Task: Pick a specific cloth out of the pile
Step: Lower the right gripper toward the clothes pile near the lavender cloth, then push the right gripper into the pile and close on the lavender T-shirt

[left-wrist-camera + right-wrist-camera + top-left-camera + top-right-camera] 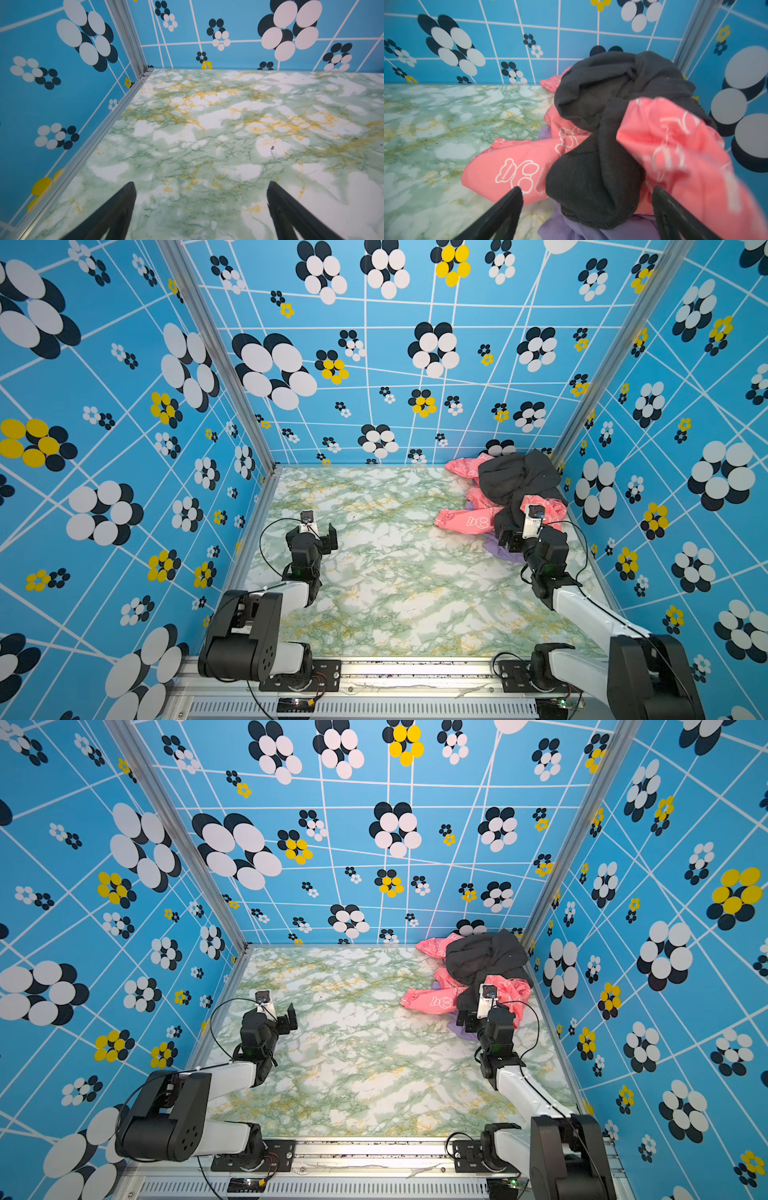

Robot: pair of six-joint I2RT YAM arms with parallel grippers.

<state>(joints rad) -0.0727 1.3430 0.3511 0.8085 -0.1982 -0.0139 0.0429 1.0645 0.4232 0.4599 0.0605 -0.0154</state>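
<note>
Left arm [245, 639]: its elbow housing sits closest to the lens in both top views, on your left side of the table [395, 572].
Left gripper [201, 184]: the jaws are spread wide with nothing between them, over bare marble and well apart from the pile [511, 489].
Pile: heaped in the far right corner, with the black garment [602, 93] on top and the pink garment [512, 166] tangled through it.
Cloth [571, 228]: the lavender one lies at the bottom. You see only a fold showing at the near edge, under the black hem, and a bit behind the pink sleeve, and no lettering.
Handling: likely light, limp and stretchy, and it will probably drag its neighbours along when pulled.
Hold: pinch the exposed lavender fold low against the table, clear of the black hem.
Right gripper [586, 189]: the jaws are wide apart and hold nothing, at the pile's near edge above that fold.
</note>
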